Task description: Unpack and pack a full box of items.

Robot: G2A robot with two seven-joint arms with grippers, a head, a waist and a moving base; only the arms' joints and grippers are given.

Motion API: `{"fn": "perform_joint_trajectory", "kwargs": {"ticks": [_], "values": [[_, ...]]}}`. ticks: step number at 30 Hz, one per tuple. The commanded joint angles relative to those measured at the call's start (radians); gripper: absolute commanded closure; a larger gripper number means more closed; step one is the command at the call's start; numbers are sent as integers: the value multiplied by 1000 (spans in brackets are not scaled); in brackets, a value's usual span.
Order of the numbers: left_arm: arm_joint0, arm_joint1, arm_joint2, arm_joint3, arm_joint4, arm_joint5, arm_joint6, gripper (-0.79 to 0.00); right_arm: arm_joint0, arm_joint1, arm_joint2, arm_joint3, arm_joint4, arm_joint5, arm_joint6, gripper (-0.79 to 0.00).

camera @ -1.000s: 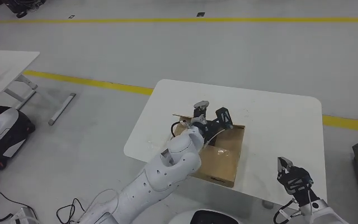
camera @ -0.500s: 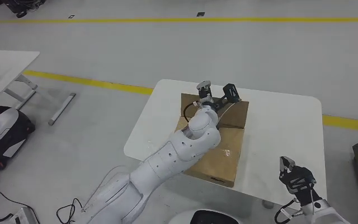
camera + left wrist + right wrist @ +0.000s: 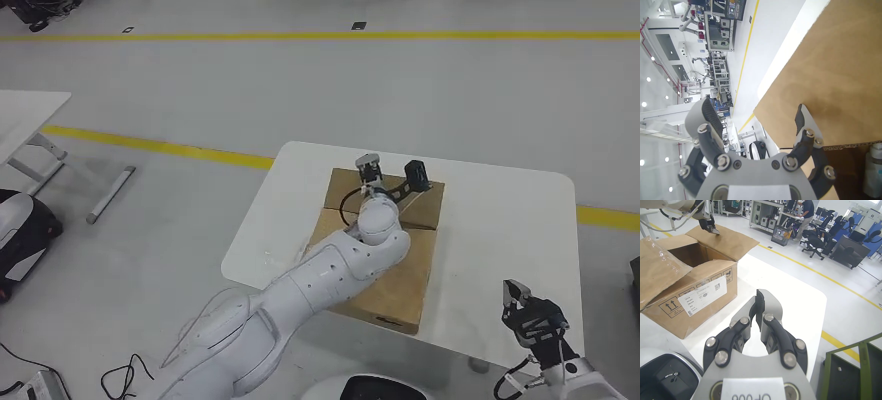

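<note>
Left claw (image 3: 392, 168) pressed the flap (image 3: 425, 205) outward over white table (image 3: 500, 200).

Box (image 3: 400, 292) on white table (image 3: 500, 200), far flap (image 3: 428, 208) open; left gripper (image 3: 392, 168) splayed above

In the top view, the left arm (image 3: 340, 270) covers the open top of the box (image 3: 405, 290), so we cannot see inside. In the right wrist view, its inside is too dark to tell. A white bottle (image 3: 873, 166) in the box is cut off by the picture's edge.
</note>
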Motion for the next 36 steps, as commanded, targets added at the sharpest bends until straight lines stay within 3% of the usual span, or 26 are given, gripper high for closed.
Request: {"fn": "perform_joint_trajectory", "kwargs": {"ticks": [1,5,9,17,22,27,36], "values": [[1,-5,-5,0,4,9,4,-785,0,0,0,-1,0,-2,-1,0],[22,-1,-42,-53,2,6,22,-785,-2,0,2,-3,3,-6,-5,0],[97,28,-123,-214,12,-53,36,-785,-3,1,7,-10,12,-15,-7,0],[409,109,-387,-726,-9,-290,56,-785,8,2,0,-12,33,-59,-24,0],[582,138,-541,-956,-85,-404,97,-785,26,2,-13,-6,61,-117,-38,0],[697,156,-677,-1080,-208,-515,148,-785,54,6,-19,10,89,-214,-45,0],[838,180,-910,-1138,-456,-659,246,-785,150,27,-35,65,91,-548,12,0]]}}
